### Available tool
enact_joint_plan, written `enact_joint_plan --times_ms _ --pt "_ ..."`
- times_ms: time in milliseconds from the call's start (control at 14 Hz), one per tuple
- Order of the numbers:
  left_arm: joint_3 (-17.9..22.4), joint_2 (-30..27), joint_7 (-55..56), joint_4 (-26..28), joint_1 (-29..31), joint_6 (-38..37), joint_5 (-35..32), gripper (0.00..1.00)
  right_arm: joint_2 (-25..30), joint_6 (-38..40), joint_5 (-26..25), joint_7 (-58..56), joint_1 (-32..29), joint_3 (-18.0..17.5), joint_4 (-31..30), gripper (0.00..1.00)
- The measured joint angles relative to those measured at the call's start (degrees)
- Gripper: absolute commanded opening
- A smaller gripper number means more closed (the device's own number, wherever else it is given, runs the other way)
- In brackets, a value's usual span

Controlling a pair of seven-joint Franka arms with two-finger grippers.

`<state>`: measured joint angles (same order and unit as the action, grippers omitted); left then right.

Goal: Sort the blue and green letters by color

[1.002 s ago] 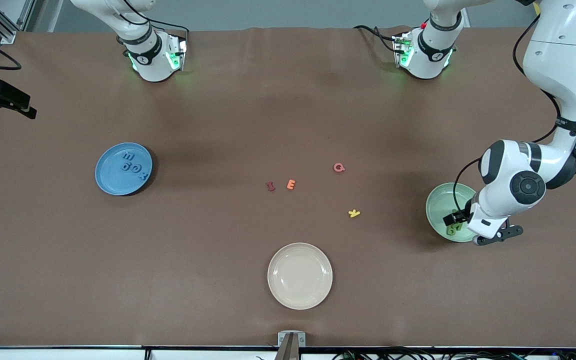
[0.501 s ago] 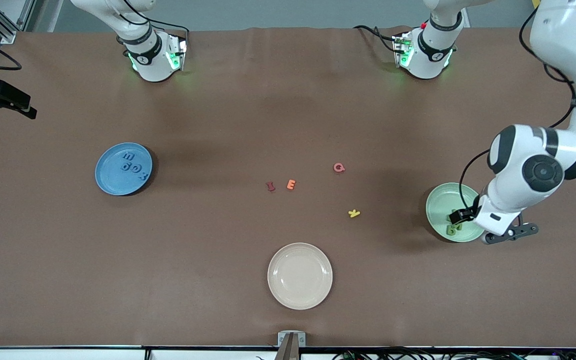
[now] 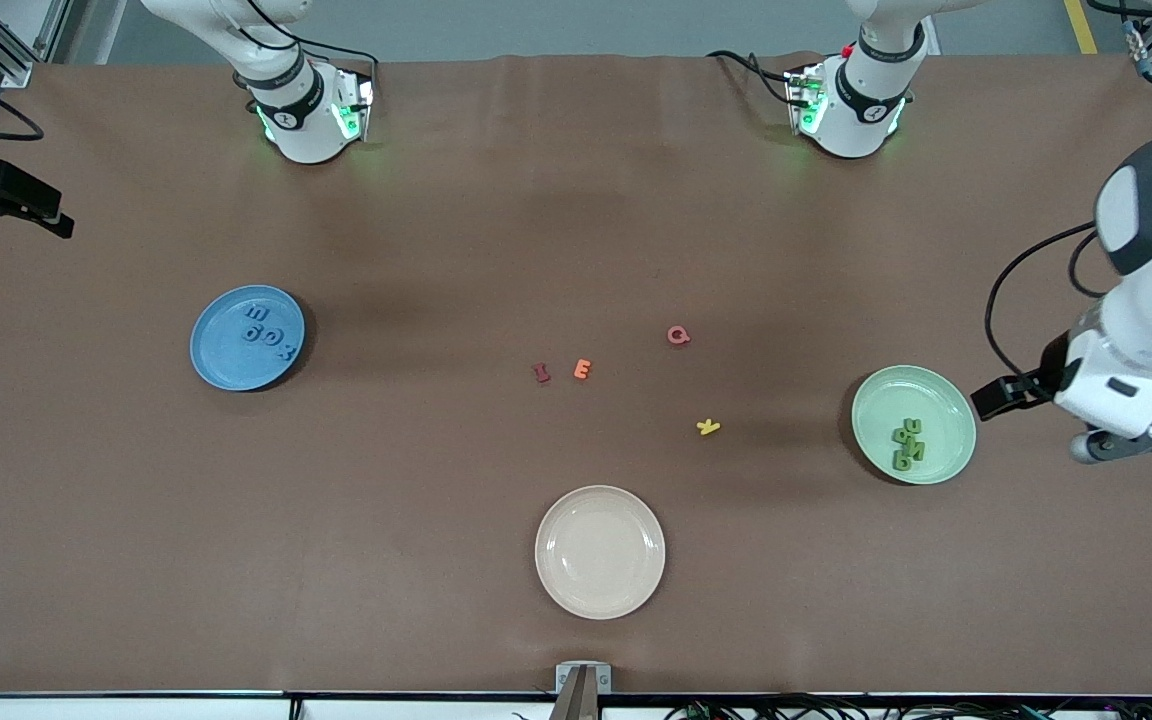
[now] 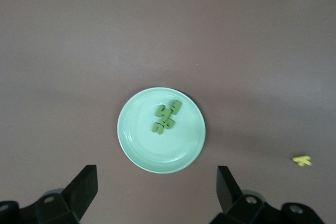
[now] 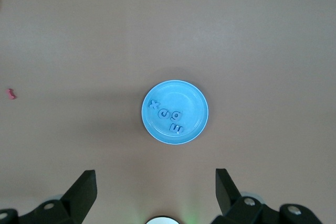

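Green letters (image 3: 907,443) lying clustered in the green plate (image 3: 946,405), blue letters (image 3: 267,334) in the blue plate (image 3: 221,355) (row running toward 4 o'clock), left gripper (image 4: 156,190) hanging wide open, empty, right gripper (image 5: 155,191) likewise over the blue plate.

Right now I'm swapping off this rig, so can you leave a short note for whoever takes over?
Left gripper: jaws open, empty, up beside the green plate.
Right gripper: jaws open, empty, high over the blue plate.
Green letters lie on the green plate; blue letters on the blue plate.
Done: no blue or green letter lies loose on the table.
Left: nothing visible.
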<state>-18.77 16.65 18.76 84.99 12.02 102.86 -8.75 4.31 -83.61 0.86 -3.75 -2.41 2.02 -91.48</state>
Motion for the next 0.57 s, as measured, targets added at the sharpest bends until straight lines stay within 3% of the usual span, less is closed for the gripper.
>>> enact_joint_plan --times_ms 215,572 --pt "0.1 -3.5 -0.7 -4.3 0.3 -5.4 1.2 1.00 0.0 0.0 0.0 0.0 0.0 0.0 0.0 1.00" --pt "0.6 -11.9 -8.4 -4.6 -0.1 -13.5 1.7 1.00 0.1 0.0 0.0 0.0 0.0 0.0 0.0 1.00"
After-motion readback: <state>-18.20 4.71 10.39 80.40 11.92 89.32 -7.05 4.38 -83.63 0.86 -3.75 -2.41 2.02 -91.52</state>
